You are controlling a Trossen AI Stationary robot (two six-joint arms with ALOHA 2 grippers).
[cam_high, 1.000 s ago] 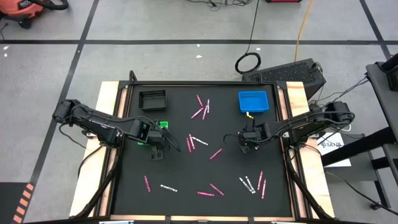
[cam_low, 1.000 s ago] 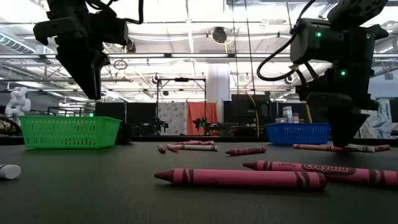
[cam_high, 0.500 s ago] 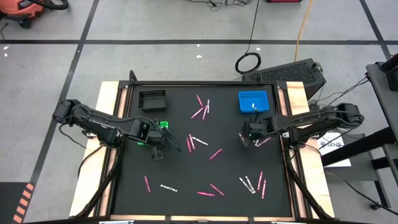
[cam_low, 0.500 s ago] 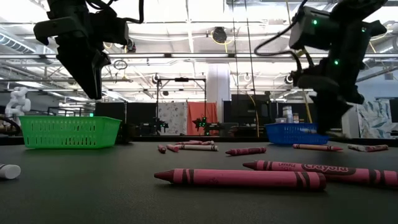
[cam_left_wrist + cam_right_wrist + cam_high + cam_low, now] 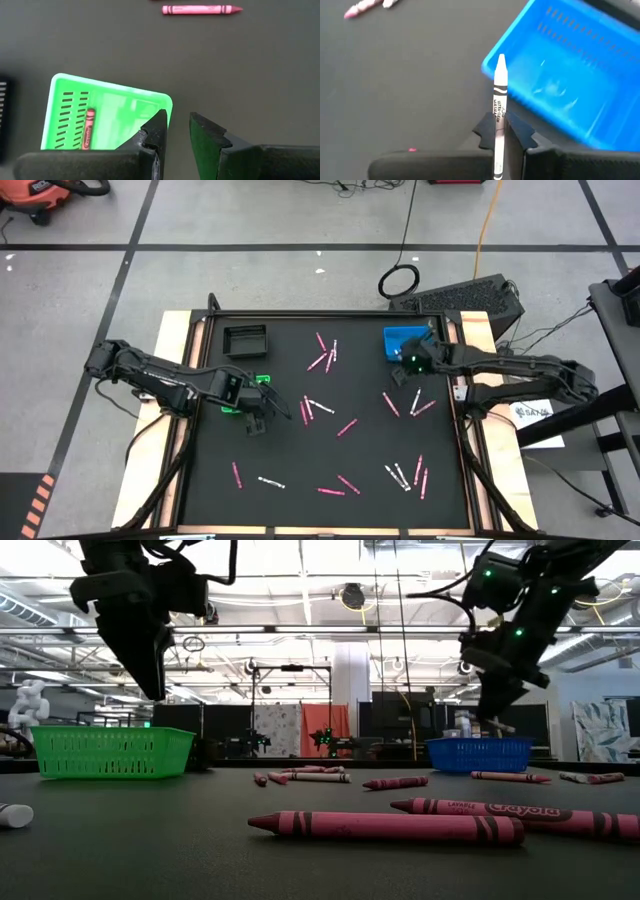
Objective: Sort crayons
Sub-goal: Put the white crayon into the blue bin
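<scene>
- Your right gripper [image 5: 501, 132] has its jaws clamped on a white crayon [image 5: 499, 100], which stands up between them with its tip pointing past the near corner of the blue tray [image 5: 580, 75].
- From above, you see that right gripper [image 5: 418, 363] at the lower edge of the blue tray [image 5: 400, 340], up in the right rear part of the worktop [image 5: 290, 450].
- From table height, it [image 5: 497, 712] hangs above the blue tray [image 5: 478, 754], clear of the surface.
- Your left gripper [image 5: 177, 132] has its jaws narrowly apart with nothing between them; it sits over the edge of the green tray [image 5: 107, 97].
- Inside that green tray you can see one reddish crayon [image 5: 88, 129] lying against the slotted wall.
- Seen from above, your left gripper [image 5: 258, 418] is just beside the green tray [image 5: 262, 380], left of the worktop's middle.
- A black tray [image 5: 246, 340] sits behind the green one, near the left rear corner.
- Loose crayons [image 5: 330, 358], pink and white, lie scattered: a cluster between the black and blue trays, a few at the middle [image 5: 312, 408], a few below the right gripper [image 5: 405, 404], and more along the front [image 5: 340, 483].
- At table level, two pink crayons [image 5: 385, 827] lie nearest the camera.
</scene>
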